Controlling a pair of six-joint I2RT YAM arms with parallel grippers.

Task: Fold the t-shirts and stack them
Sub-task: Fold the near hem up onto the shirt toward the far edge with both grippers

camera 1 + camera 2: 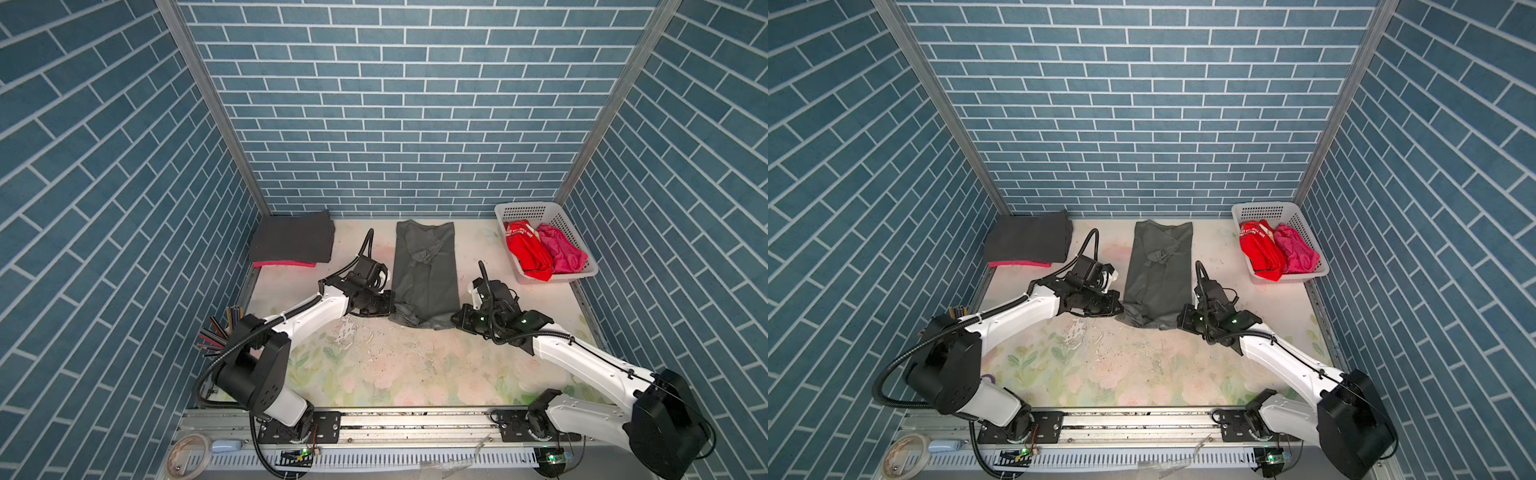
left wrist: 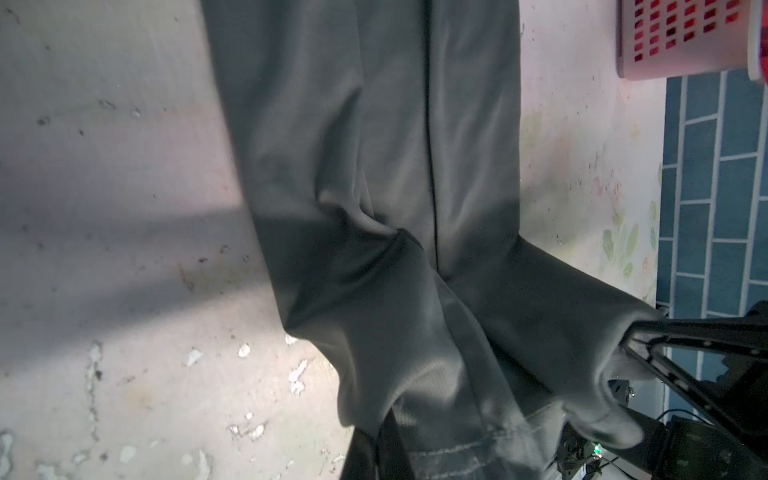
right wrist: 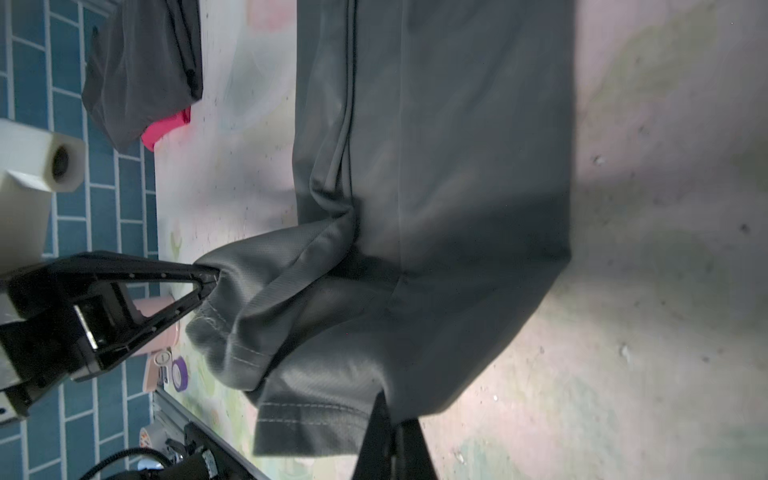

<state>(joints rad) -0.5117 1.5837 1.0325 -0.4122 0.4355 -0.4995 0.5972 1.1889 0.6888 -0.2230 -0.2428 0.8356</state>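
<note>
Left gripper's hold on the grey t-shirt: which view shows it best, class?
The right wrist view: the left gripper is side-on, shut on the grey t-shirt at its hem. In both top views the pinch is hidden; the left wrist view shows mostly cloth.

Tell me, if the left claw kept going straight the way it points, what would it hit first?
The grey t-shirt: the left gripper is shut on its hem corner. Beyond the cloth, it would probably meet the right gripper, pinching the opposite corner.
</note>
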